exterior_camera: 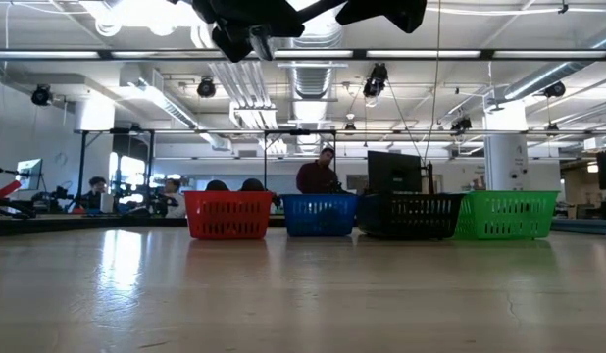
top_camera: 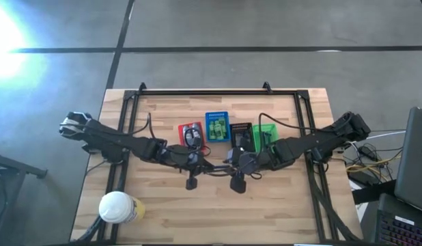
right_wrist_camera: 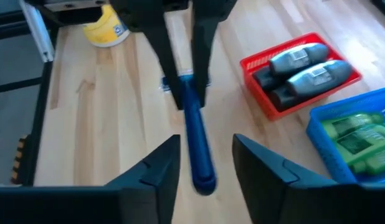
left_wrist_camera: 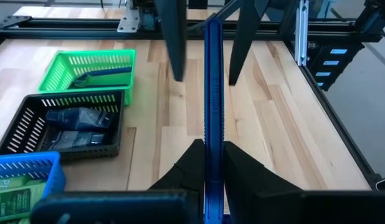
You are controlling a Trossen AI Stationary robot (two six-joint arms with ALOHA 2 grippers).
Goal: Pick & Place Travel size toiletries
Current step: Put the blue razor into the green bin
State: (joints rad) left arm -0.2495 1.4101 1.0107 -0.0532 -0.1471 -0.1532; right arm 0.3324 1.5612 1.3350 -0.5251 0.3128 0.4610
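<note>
My left gripper (left_wrist_camera: 210, 163) is shut on a thin dark blue stick (left_wrist_camera: 213, 93), held above the wooden table's middle. My right gripper (right_wrist_camera: 205, 163) is open and faces it. Its two fingers (left_wrist_camera: 175, 43) stand on either side of the stick's free end (right_wrist_camera: 202, 171) and touch nothing. Both grippers meet in front of the baskets in the high view (top_camera: 214, 165). Grey oval bottles (right_wrist_camera: 304, 68) lie in the red basket (top_camera: 191, 133). Green packets (right_wrist_camera: 357, 140) lie in the blue basket (top_camera: 217, 126). Another blue stick (left_wrist_camera: 102, 73) lies in the green basket (top_camera: 264, 135). My left gripper pinches the blue stick between its two fingers at the end nearest the gripper (left_wrist_camera: 212, 177). The fingers lie along the stick, which juts out forward past the fingertips toward my right gripper. The stick is lifted clear of the table, roughly level.
The four baskets stand in a row at the table's far middle; the black one (top_camera: 241, 135) holds dark packets (left_wrist_camera: 77, 127). A yellowish container with a white lid (top_camera: 117, 207) stands at the near left. Bare wood lies in front of the grippers. People sit in the room behind.
</note>
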